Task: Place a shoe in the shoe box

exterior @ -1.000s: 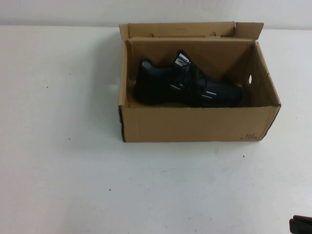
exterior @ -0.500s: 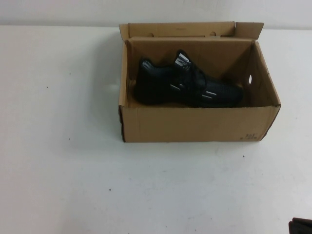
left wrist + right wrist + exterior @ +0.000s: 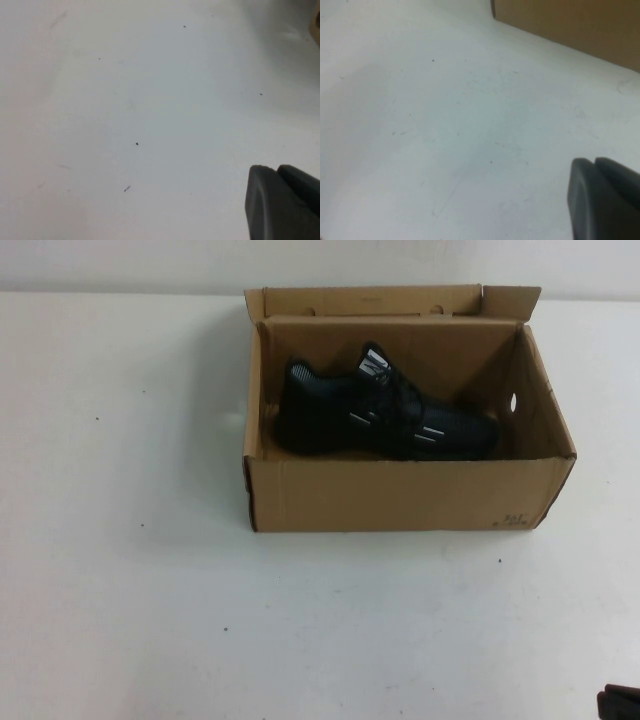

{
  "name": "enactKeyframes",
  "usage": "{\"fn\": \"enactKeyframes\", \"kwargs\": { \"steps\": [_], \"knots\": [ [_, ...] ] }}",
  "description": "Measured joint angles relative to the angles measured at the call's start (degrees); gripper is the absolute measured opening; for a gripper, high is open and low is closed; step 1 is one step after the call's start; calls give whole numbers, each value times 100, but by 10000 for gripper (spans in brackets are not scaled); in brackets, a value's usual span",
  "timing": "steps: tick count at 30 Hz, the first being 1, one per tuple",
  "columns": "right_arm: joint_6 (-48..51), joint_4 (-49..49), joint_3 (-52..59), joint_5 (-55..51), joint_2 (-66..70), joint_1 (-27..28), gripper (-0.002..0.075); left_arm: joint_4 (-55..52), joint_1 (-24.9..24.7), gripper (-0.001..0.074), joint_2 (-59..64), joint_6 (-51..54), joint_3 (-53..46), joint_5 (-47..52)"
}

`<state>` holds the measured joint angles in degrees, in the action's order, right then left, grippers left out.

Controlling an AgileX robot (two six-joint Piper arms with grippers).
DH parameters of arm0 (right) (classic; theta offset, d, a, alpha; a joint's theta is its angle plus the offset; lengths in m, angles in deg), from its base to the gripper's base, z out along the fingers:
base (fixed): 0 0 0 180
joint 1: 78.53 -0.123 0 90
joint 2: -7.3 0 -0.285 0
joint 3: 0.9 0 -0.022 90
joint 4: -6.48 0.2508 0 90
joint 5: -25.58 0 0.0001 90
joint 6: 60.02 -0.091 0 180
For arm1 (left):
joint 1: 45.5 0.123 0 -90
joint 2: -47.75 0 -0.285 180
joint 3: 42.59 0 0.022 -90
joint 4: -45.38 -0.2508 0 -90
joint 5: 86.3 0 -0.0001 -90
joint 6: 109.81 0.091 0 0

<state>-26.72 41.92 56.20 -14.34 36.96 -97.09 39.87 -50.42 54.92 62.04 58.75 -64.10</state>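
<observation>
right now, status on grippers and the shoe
Left gripper over bare table, right gripper low near the table's near right edge. Shoe inside shoe box. Lid open, nothing in the way.

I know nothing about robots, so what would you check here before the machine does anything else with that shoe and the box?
1. Shoe inside the shoe box: ok, it lies on the box floor, toe toward the robot's right.
2. Shoe fully below the box rim: cannot tell, since its tongue rises high against the back wall.
3. Lid flap open: ok, it stands up behind the box.
4. Left tool away from the box: ok, out of the high view, only table beneath it. Open or shut: shut.
5. Right tool away from the box: ok, low at the table's near right corner, holding nothing visible. Open or shut: shut.
</observation>
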Motion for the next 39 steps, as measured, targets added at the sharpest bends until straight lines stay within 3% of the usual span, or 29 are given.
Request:
{"fn": "enactKeyframes", "kwargs": {
  "steps": [6, 14, 20, 23, 39],
  "knots": [
    [-247, -998, 10, 401, -686, 23, -17, 0, 0, -1, 0, 0, 0, 0],
    [-2375, -2529, 915, 2041, -1843, 603, -17, -4, 0, -1, 0, 0, 0, 10],
    [-2903, -2652, 1906, 2514, -2229, 1182, -17, -13, 0, -1, 0, 0, 0, 10],
    [-2941, -2727, 2140, 2192, -2232, 1328, -17, -13, 0, -1, 0, 0, 0, 10],
    [-2941, -2893, 2170, 1888, -2232, 1374, -17, -17, 0, -1, 0, 0, 0, 21]
  ]
}}
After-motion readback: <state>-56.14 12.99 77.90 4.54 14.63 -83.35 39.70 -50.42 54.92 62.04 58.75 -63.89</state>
